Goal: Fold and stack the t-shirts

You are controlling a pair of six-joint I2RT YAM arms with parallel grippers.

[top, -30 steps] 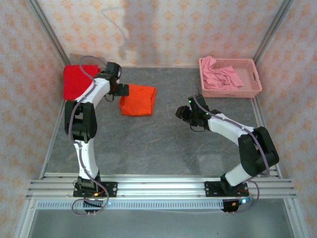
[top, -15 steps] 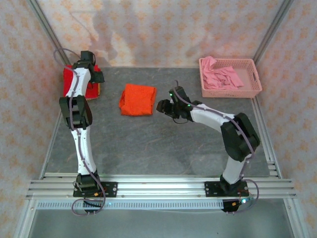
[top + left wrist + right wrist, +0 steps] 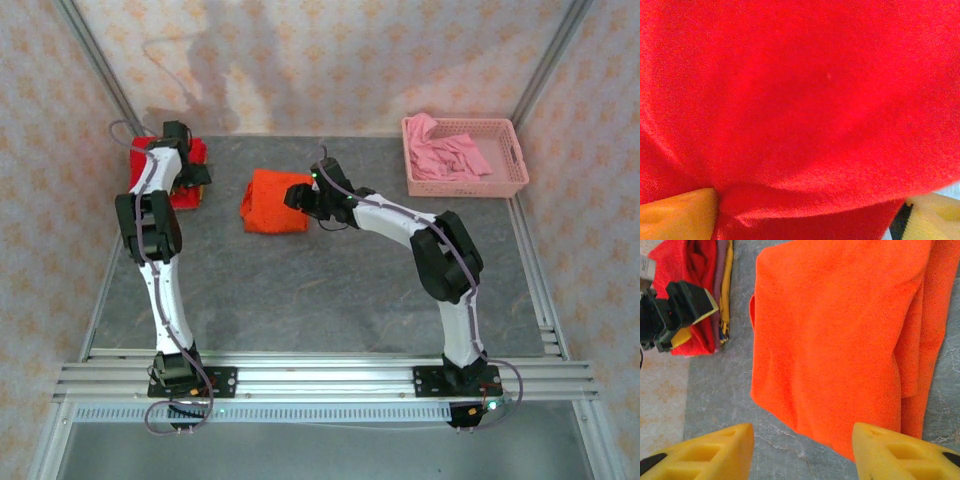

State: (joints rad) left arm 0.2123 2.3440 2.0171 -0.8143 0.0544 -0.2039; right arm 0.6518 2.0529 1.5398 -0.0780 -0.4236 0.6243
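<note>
Grey marbled surface [image 3: 300,290]. A folded orange t-shirt [image 3: 268,208] lies flat left of centre, toward the far edge. The red t-shirt [image 3: 198,152] is in the far-left corner, on top of folded layers [image 3: 721,300] with purple and yellow edges. A pink basket [image 3: 465,187] sits in the far-right corner.

Even, diffuse light from above fills the top view, bright and without glare. Soft, blurred arm shadows fall on the patterned back wall [image 3: 330,60]. That view is sharp, though the enclosure posts [image 3: 95,60] splay outward toward the upper corners. In the left wrist view the red t-shirt [image 3: 800,100] lies too close to focus, a grainy red with darker shading low down. In the right wrist view the orange t-shirt [image 3: 840,340] looks crisp and saturated, while the yellow fingertips [image 3: 710,455] of the right gripper [image 3: 800,452] are slightly soft.
</note>
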